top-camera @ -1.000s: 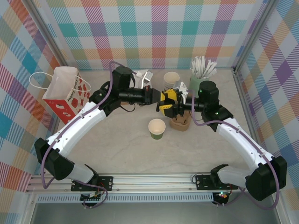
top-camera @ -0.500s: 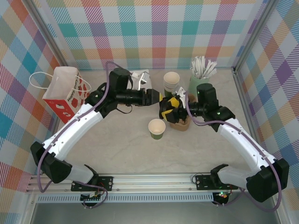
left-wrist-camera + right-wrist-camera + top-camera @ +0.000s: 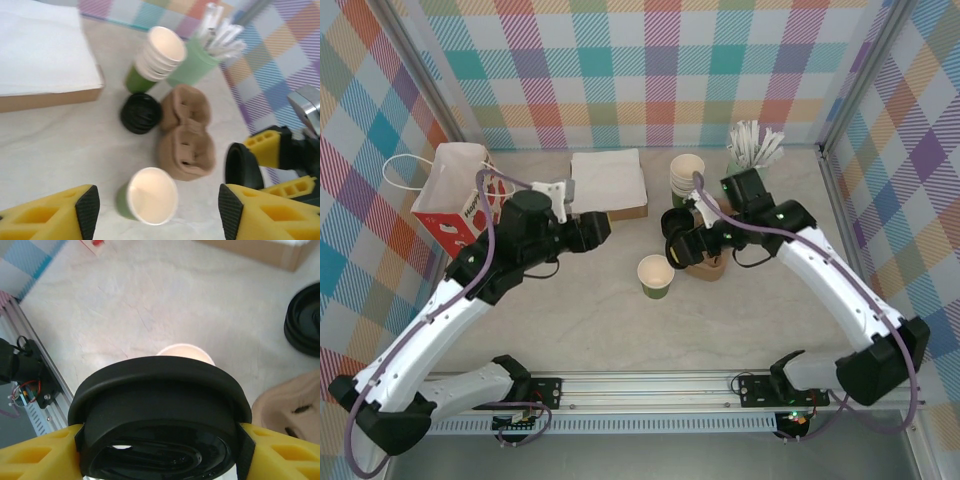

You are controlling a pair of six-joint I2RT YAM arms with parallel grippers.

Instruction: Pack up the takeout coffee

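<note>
Top external view showed the small dark green paper cup [image 3: 655, 277] standing upright on the pale table [image 3: 590, 330], between the two arms, its cream inside open to the camera and no lid on it. The right gripper [image 3: 680, 247] hung just behind and to the right of the cup, its yellow fingers [image 3: 30, 460] clamped on the rim of a round black plastic lid [image 3: 160, 405]. From the right wrist, that lid sat in front of the cup's rim (whether it was directly over the cup or a little off to one side I could not tell). The lid was clear of the cup in the left wrist view.

The left gripper [image 3: 595, 231] was out to the left of the cup and well apart from it, its jaws spread wide with nothing between them.

A brown moulded pulp cup carrier [image 3: 708, 265] lay just right of the cup, under the right arm. Beside it, in the left wrist view, sat a low stack of black lids [image 3: 141, 113]. Behind these stood a stack of lidless green cups [image 3: 687, 172] and a pale mint holder of white sticks [image 3: 752, 150]. White napkins in a flat cardboard box [image 3: 608, 182] lay left of the cups, and a red and white paper gift bag [image 3: 460, 195] stood at the far left.
</note>
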